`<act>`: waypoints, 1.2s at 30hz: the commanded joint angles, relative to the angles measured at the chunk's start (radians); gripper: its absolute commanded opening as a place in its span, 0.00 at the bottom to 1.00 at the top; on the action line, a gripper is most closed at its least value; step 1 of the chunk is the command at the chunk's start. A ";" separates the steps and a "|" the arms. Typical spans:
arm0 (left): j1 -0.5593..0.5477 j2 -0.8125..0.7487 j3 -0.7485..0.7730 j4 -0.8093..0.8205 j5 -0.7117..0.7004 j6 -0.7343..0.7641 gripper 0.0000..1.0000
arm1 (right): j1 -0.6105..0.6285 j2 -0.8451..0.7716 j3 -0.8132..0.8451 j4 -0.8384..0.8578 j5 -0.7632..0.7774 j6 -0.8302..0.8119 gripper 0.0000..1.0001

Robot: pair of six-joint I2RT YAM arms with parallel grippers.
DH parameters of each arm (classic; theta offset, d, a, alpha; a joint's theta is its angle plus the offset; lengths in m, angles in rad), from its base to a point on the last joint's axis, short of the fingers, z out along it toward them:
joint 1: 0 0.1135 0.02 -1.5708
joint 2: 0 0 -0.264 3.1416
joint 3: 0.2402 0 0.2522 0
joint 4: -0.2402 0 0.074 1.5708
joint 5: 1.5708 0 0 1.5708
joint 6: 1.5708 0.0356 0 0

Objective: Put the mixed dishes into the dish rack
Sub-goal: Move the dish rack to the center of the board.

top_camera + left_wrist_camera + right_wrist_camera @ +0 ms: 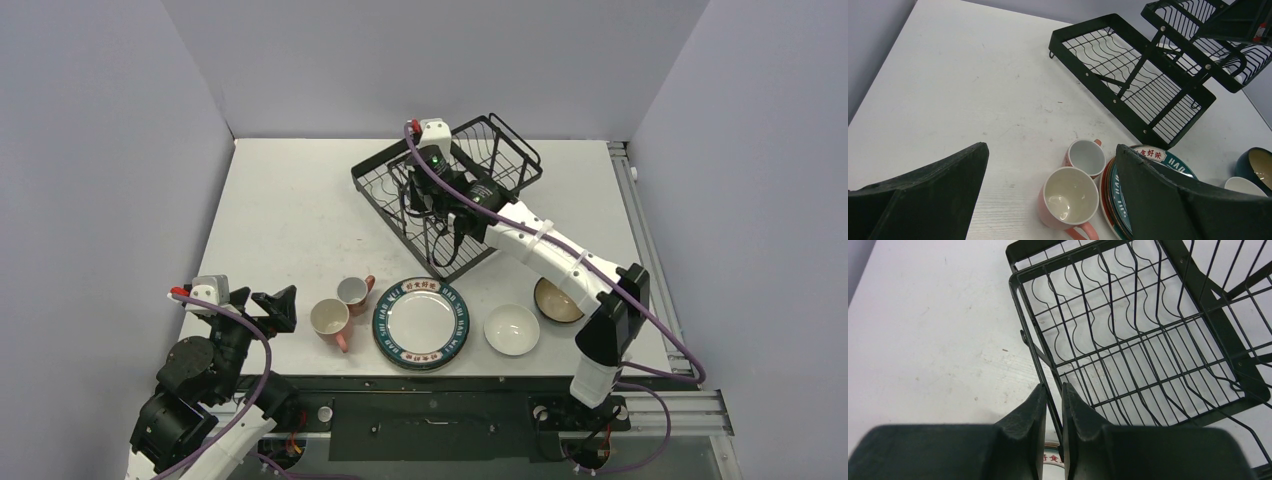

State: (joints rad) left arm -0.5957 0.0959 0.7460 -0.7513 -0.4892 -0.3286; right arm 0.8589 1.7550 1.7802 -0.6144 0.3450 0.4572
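The black wire dish rack (pixel 505 150) stands at the back centre, tilted, with no dishes in it. My right gripper (pixel 437 225) is shut on a wire of the rack's rim (pixel 1034 357), as the right wrist view (pixel 1054 386) shows. The green-rimmed lettered plate (pixel 421 322) tops a stack at the front centre, with teal and red rims under it (pixel 1109 192). Two pink mugs (pixel 329 318) (pixel 352 291) stand left of the stack. The white bowl (pixel 512 329) and the dark brown-gold bowl (pixel 556 300) sit to its right. My left gripper (pixel 262 305) is open and empty, left of the mugs.
Grey walls close in the table on the left, back and right. A metal rail (pixel 640 230) runs along the right edge. The right arm's links (pixel 560 255) reach over the space between the rack and the bowls.
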 commanded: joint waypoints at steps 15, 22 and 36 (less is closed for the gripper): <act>0.007 0.001 0.004 0.045 0.003 0.008 0.96 | 0.012 0.013 0.001 0.100 -0.004 0.099 0.25; 0.011 0.006 0.004 0.045 0.004 0.008 0.96 | -0.008 -0.054 0.002 0.077 0.007 0.046 0.46; 0.014 0.018 0.003 0.046 0.006 0.009 0.96 | -0.157 -0.185 0.020 -0.049 -0.039 -0.140 0.48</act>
State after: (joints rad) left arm -0.5888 0.0967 0.7456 -0.7513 -0.4892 -0.3286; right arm 0.7719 1.6119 1.7729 -0.6086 0.3286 0.4042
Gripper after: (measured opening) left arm 0.963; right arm 0.485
